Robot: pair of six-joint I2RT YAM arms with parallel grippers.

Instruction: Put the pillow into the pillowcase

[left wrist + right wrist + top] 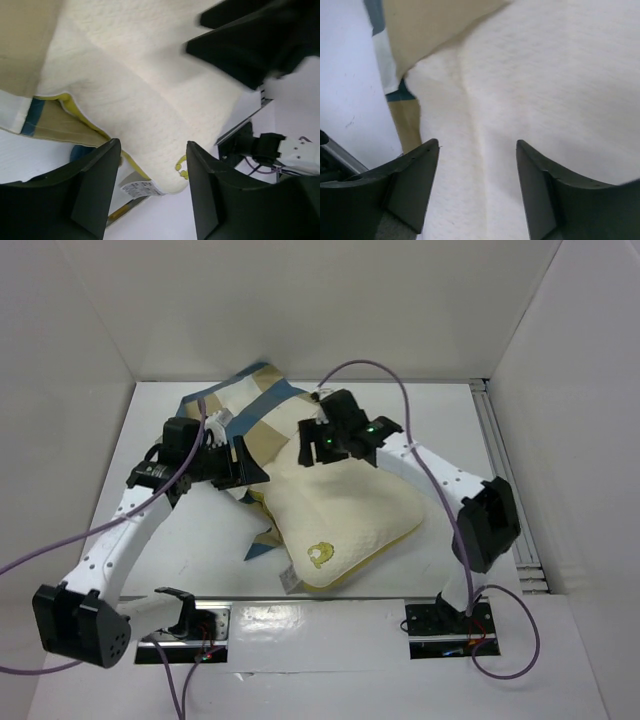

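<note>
The cream quilted pillow lies in the middle of the table, its yellow emblem near the front corner. Its far end goes under the checked blue, tan and white pillowcase, which lies at the back left. My left gripper is open beside the pillow's left edge, above the case's opening. My right gripper is open just over the pillow's far end. In the left wrist view the pillow and the case's edge show beyond the open fingers. In the right wrist view the pillow fills the frame, the case above it.
White walls close in the table at the back and both sides. A metal rail runs along the right edge. A white care label hangs from the pillow's near corner. The arm bases stand at the front edge.
</note>
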